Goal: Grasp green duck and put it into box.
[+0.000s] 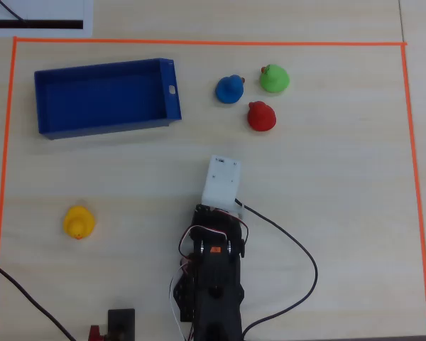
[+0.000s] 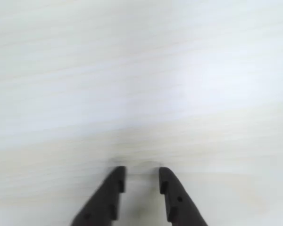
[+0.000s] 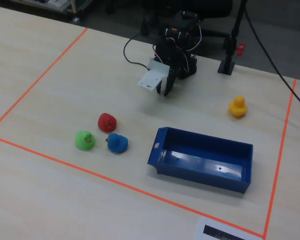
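Note:
The green duck [image 1: 274,78] stands at the far right of the taped area in the overhead view, and at the left in the fixed view [image 3: 84,140]. The blue box [image 1: 172,89] lies empty at the far left in the overhead view; in the fixed view [image 3: 200,175] it is at the lower right. My gripper [image 2: 141,173] hangs low over bare table with its jaws a little apart and nothing between them. In the fixed view it [image 3: 166,93] is near the arm's base, well away from the duck. No duck shows in the wrist view.
A blue duck [image 1: 229,89] and a red duck [image 1: 261,116] sit close beside the green one. A yellow duck [image 1: 78,222] stands alone at the near left. Orange tape [image 1: 199,42] borders the work area. Cables [image 1: 298,249] trail by the arm's base.

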Controlling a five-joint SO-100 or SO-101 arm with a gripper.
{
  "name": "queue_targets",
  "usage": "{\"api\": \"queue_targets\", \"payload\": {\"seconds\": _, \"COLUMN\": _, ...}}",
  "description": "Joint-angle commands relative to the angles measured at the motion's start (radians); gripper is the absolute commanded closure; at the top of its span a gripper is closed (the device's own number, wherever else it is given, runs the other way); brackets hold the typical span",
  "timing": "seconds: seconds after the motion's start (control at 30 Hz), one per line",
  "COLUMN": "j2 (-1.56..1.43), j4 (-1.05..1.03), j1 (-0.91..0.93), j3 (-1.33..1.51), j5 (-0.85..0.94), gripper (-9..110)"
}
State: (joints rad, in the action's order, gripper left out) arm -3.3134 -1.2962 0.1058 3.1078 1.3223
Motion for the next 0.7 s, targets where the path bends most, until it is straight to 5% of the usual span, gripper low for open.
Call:
{"api": "queue_targets", "payload": {"seconds": 0.0, "j2": 0.072, "j4": 0.029, "j1": 0.071, "j3": -0.091, "j5": 0.012, "gripper": 86}}
{"api": "queue_targets", "payload": {"seconds": 0.67, "j2": 0.986, "j4": 0.305, "j1": 0.279, "j3": -1.025, "j5": -0.029, "gripper": 69}}
